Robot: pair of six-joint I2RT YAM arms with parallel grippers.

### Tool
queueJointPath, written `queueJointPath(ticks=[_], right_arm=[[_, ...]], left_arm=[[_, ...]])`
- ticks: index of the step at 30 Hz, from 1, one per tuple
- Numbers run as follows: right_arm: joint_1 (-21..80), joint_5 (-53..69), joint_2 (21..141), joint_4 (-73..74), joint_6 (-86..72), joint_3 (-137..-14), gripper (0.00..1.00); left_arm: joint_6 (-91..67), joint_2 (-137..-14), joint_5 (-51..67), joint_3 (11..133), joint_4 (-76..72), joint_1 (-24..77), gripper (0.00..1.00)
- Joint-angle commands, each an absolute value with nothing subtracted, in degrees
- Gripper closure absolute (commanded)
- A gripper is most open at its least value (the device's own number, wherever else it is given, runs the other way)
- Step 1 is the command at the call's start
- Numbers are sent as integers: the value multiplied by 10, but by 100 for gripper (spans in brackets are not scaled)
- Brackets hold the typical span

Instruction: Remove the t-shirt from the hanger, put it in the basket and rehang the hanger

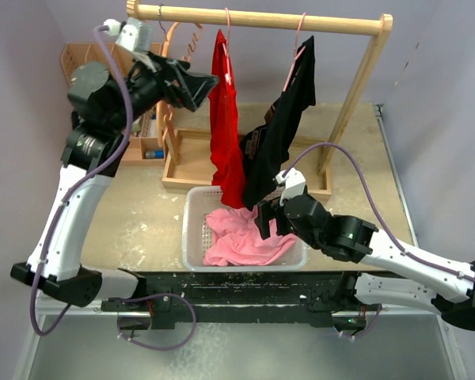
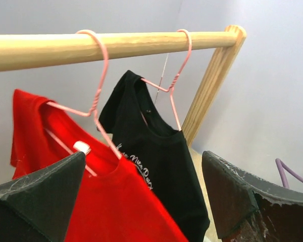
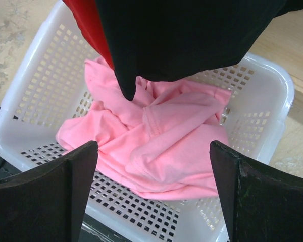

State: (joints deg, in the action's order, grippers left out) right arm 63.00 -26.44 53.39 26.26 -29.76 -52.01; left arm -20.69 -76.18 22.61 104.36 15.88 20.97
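A wooden rail (image 1: 261, 17) spans the back of the table (image 1: 142, 214), and two garments hang from it on pink wire hangers, each still on its hanger. The red t-shirt (image 1: 226, 119) is on the left and the black t-shirt (image 1: 281, 127) is just beside it on the right, near the slanted wooden post (image 2: 212, 80). In the left wrist view the red shirt's hanger (image 2: 97, 101) and the black shirt's hanger (image 2: 174, 80) are both hooked over the rail, and both wires run down into the collars. The left gripper (image 1: 204, 89) is raised near rail height, close to the red t-shirt's upper part. Its fingers are spread wide with nothing between them. The lower ends of both shirts droop over a white perforated basket (image 1: 191, 229) at the table's near edge, which holds a crumpled pink garment (image 1: 241, 237). The right gripper (image 1: 263, 222) hovers low over the basket, released, its two dark fingers (image 3: 55, 191) parted above the pink garment and gripping nothing. The black t-shirt's hem hangs just ahead of the gripper.
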Motion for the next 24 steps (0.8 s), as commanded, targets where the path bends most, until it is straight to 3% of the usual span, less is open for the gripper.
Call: queueJointPath(ticks=[1,5,9,10,24], right_arm=[[633,-273,538,247,-281,-543,8],[633,-272,527,230,-276,-547,10],[633,-270,514,221,-273,-553,11],[633,-271,511,221,-273,-554,12],[633,-268,506,216,-266,-560,14]], left_arm=[[-162,-809,174,1121,162,261,1],[-157,-866,156,1181,179,270,2],[-153,-911,108,1225,197,276,35],[-153,-917,97,1228,199,276,38],[-157,-987,31,1225,178,285,41]])
